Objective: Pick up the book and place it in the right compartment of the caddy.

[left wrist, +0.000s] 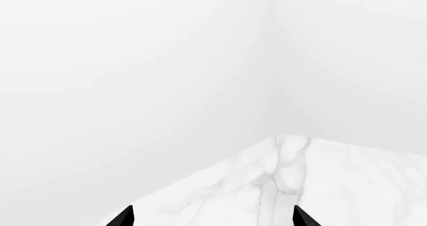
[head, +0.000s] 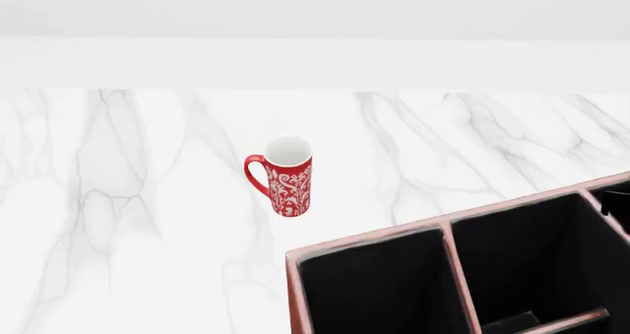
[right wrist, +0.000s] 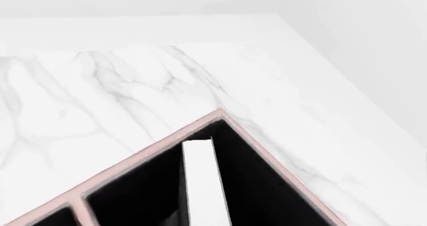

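Note:
The book shows only in the right wrist view, as a strip of white page edges (right wrist: 204, 183) standing inside the corner compartment of the reddish-brown caddy (right wrist: 153, 148). Its black covers blend with the black lining. The strip runs straight down my right gripper's midline, so it looks held; the fingers do not stand out from the black. In the head view the caddy (head: 367, 239) sits at the front right, and a black shape (head: 618, 205) crosses its rim at the right edge. My left gripper (left wrist: 213, 217) is open and empty over the marble table (left wrist: 320, 176).
A red patterned mug (head: 288, 179) with a white inside stands upright on the marble table (head: 118, 201), left of and behind the caddy. A white wall runs along the table's far edge. The left wrist view shows a table corner against white walls.

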